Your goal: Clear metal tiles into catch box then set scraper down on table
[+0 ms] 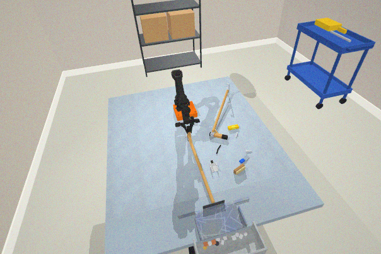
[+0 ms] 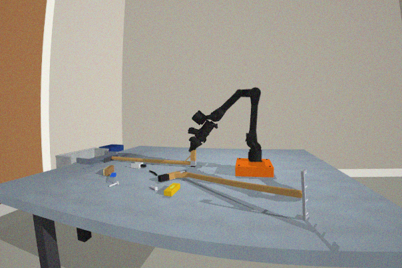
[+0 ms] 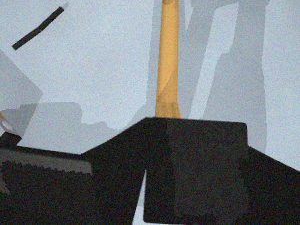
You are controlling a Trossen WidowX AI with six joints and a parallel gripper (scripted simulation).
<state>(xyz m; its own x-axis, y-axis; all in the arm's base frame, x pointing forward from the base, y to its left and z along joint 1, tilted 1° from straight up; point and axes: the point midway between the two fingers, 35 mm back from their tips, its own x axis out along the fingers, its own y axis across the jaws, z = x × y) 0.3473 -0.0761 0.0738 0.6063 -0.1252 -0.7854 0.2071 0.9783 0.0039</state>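
Top view: gripper pinching scraper's wooden handle, grip end hidden by black fingers in wrist view; blade at lower centre; catch box cut off by bottom edge, tiles inside.

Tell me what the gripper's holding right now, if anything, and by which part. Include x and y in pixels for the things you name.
The gripper (image 1: pixel 189 131) (image 2: pixel 192 149) holds the long scraper (image 1: pixel 202 169) (image 2: pixel 151 161) (image 3: pixel 168 54) by the upright grip at the handle's near end, away from the blade (image 1: pixel 214 208).
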